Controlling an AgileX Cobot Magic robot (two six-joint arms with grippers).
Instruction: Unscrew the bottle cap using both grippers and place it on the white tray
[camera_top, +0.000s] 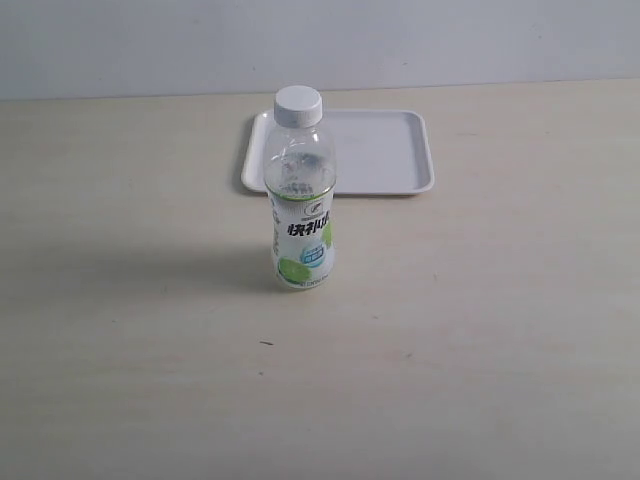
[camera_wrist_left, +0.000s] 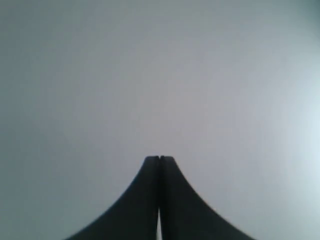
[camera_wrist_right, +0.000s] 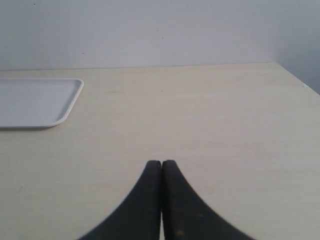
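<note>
Risk: bottle (camera_top: 301, 235) tips if bottle cap (camera_top: 298, 104) twisted unbraced | left gripper (camera_wrist_left: 159, 159) closed, empty | right gripper (camera_wrist_right: 161, 162) closed, empty

A pale, wood-grain table (camera_top: 480, 330) runs back to meet a plain grey-white wall (camera_top: 320, 40). A small dark mark (camera_top: 266, 343) sits on the near part of the tabletop, and a soft shadow (camera_top: 170, 268) lies left of centre.

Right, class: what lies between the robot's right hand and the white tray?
Nothing but bare table. In the right wrist view, a plain pale surface runs from the shut right hand to the white tray.
</note>
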